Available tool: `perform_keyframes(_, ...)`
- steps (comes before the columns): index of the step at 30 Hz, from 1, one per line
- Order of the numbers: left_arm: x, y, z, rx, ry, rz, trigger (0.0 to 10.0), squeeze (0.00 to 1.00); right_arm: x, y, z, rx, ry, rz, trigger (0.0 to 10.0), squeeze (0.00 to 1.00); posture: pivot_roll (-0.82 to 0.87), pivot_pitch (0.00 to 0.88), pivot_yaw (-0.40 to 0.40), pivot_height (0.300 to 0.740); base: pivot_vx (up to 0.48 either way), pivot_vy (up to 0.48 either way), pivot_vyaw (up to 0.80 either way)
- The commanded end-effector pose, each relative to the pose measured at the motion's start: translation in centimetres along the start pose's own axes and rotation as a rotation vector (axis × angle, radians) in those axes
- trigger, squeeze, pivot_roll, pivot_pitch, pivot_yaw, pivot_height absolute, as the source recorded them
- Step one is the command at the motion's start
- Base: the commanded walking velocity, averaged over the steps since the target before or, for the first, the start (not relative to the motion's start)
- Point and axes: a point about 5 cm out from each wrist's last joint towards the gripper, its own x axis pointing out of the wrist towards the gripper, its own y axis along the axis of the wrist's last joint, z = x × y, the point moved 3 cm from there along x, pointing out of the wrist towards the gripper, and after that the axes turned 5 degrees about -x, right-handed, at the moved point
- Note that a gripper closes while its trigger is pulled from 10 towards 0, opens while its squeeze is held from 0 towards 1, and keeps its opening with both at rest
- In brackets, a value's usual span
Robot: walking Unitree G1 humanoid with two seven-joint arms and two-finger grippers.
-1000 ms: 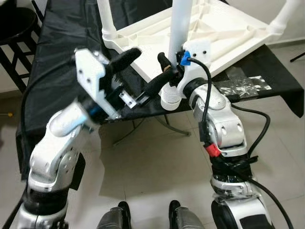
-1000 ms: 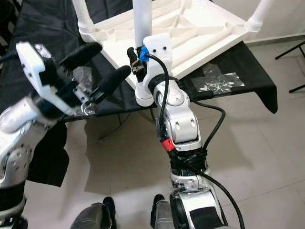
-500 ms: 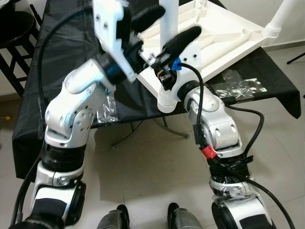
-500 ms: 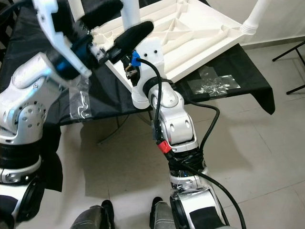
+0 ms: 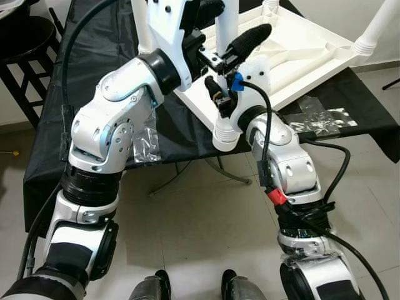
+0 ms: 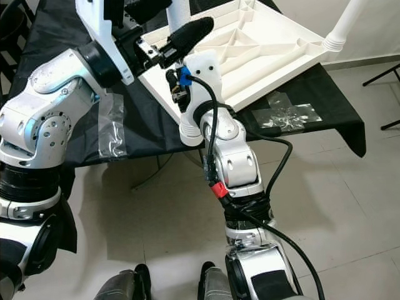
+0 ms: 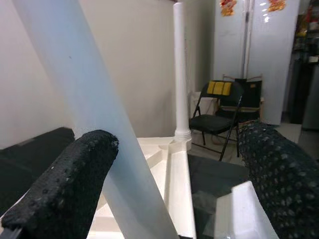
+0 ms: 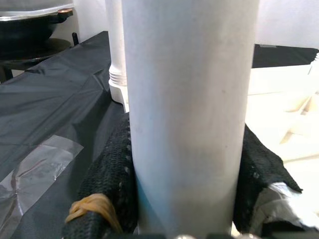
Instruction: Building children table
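white moulded plastic everywhere: the child's tabletop (image 6: 262, 53) lies upside down on the black-draped desk (image 6: 75, 56), its ribbed underside showing, with smooth round legs already standing in the corner sockets at about one o'clock (image 6: 344, 28) and eleven o'clock (image 5: 142, 25) of the head views. the near leg (image 5: 226, 25) stands upright at the tabletop's near corner, and the right gripper (image 8: 184, 199) is clamped around it low down, its rough black padded fingers (image 8: 112, 184) pressed against both sides of the tube. the left gripper (image 7: 174, 174) is up at twelve o'clock, fingers spread apart with the same leg between them, one pad (image 7: 70, 184) just beside it but not closed. i'd judge the build well along, this leg being seated or tightened; whether it is fully home i can't tell. crinkled clear tape (image 6: 112, 125) patches the matte cloth, which hangs in folds over the tiled floor (image 6: 350, 219).
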Motion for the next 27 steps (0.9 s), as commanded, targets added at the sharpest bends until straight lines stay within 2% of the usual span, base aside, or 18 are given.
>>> perform_keyframes(1, 0.1, -0.9, -0.5, -0.008, 0.04, -0.051, 10.0, 0.0, -0.1, -2.4, -2.3, 0.025, 0.097, -0.089, 10.0, 0.0, -0.01, 0.26, 0.0, 0.74, 0.0, 0.0, 0.0)
perform_keyframes(5, 0.2, -0.8, -1.0, -0.037, 0.066, -0.063, 10.0, 0.0, -0.1, -2.3, -2.4, 0.027, 0.1, -0.086, 10.0, 0.0, -0.02, 0.259, 0.0, 0.74, 0.0, 0.0, 0.0)
perform_keyframes(6, 0.0, -0.6, -1.7, -0.076, 0.102, -0.075, 10.0, 0.0, -0.1, -2.3, -2.4, 0.029, 0.099, -0.083, 10.0, 0.0, -0.02, 0.261, -0.001, 0.74, 0.0, 0.0, 0.0)
perform_keyframes(8, 0.0, -0.6, -1.7, -0.076, 0.102, -0.075, 10.0, 0.0, -0.1, -2.3, -2.4, 0.029, 0.099, -0.083, 10.0, 0.0, -0.02, 0.261, -0.001, 0.74, 0.0, 0.0, 0.0)
perform_keyframes(10, -0.4, -0.3, -2.8, -0.119, 0.15, -0.081, 10.0, 0.0, -0.1, -2.2, -2.4, 0.032, 0.092, -0.079, 10.0, 0.0, -0.01, 0.261, -0.003, 0.74, 0.0, 0.0, 0.0)
perform_keyframes(13, -0.7, -0.2, -3.3, -0.138, 0.176, -0.079, 10.0, 0.0, 0.0, -2.0, -2.1, 0.034, 0.082, -0.064, 10.0, 0.0, -0.01, 0.261, -0.004, 0.74, 0.0, 0.0, 0.0)
perform_keyframes(27, -0.4, -0.2, -2.8, -0.194, 0.163, -0.081, 10.0, 0.0, 0.0, -0.9, -2.1, -0.047, 0.129, -0.002, 10.0, 0.0, -0.02, 0.257, -0.006, 0.74, 0.0, 0.0, 0.0)
